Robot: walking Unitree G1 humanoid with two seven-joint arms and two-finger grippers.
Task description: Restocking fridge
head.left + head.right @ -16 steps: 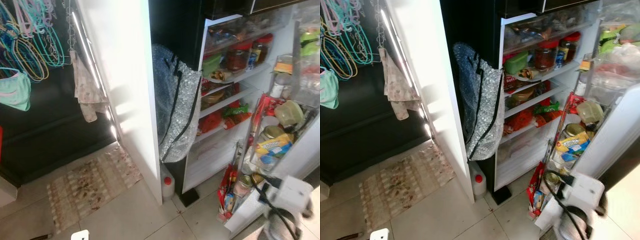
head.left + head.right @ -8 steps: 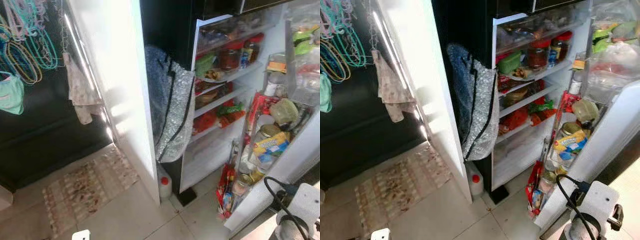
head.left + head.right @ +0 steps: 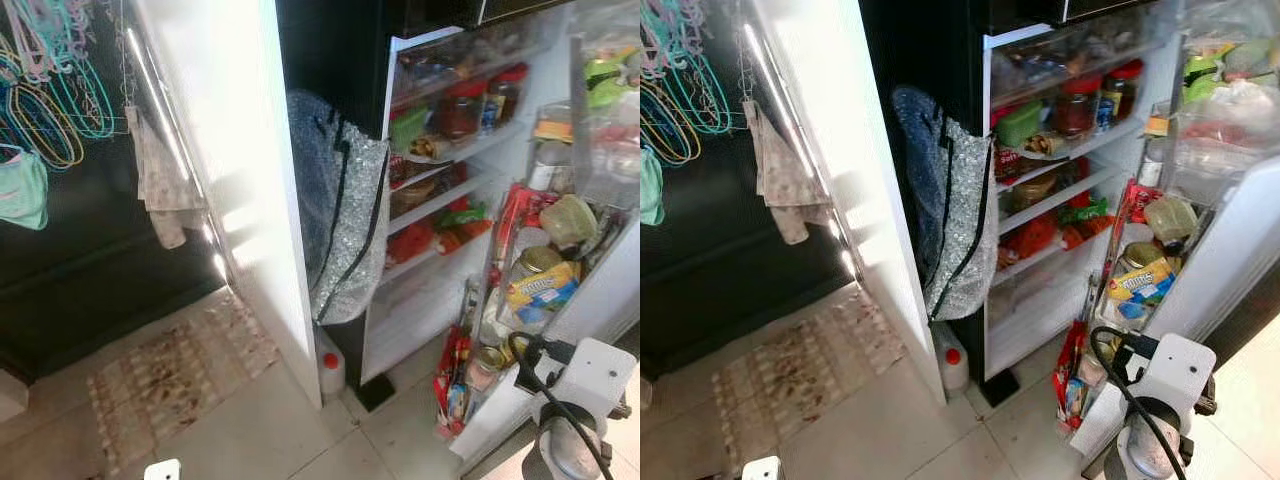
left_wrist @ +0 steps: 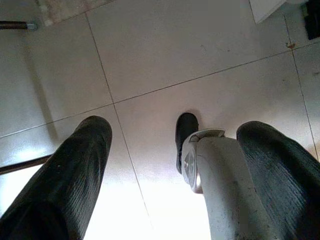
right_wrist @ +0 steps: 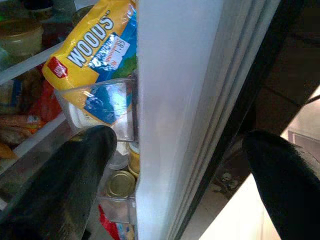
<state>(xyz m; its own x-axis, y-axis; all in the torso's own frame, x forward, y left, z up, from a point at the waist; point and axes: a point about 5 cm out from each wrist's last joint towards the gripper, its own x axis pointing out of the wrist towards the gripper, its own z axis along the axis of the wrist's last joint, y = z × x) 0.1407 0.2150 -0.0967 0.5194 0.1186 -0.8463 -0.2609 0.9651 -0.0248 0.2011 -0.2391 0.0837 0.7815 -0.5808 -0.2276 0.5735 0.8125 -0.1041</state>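
1. An open fridge (image 3: 440,200) stands ahead and to the right, its white shelves packed with food and its door (image 3: 1230,260) swung out toward the robot's right side.
2. On an upper shelf, two red-lidded jars (image 3: 462,108) sit side by side next to a green container (image 3: 408,128).
3. The shelves below hold red and green packets (image 3: 440,232).
4. The door racks carry jars, tins and a yellow-and-blue bag printed "WOODS" (image 5: 92,55), which sits in a clear door bin (image 5: 102,112).
5. Round tins (image 5: 120,182) sit in the door rack below that bin.
6. A silver quilted bag with black straps (image 3: 345,225) hangs against the dark side of the fridge, between the fridge and a white wall panel (image 3: 235,170).
7. A white bottle with a red cap (image 3: 330,368) stands on the floor just under the hanging bag.
8. The right gripper (image 5: 180,180) is held at the outer edge of the fridge door, its two black fingers (image 5: 65,185) spread wide apart, one on the rack side and one on the outside, with the white door edge between them. They do not appear to press on it.
9. The right arm's white wrist housing with a black cable (image 3: 585,375) shows low in the head views, just beside the foot of the door.
10. The left gripper (image 4: 175,175) hangs low, pointing at the pale tiled floor (image 4: 165,55), fingers apart and holding nothing; the robot's own leg and dark foot (image 4: 186,131) show between them.
11. To the left, coloured clothes hangers (image 3: 60,90) and a pale cloth (image 3: 160,180) hang before a dark wall, with a patterned mat (image 3: 170,375) on the floor below.
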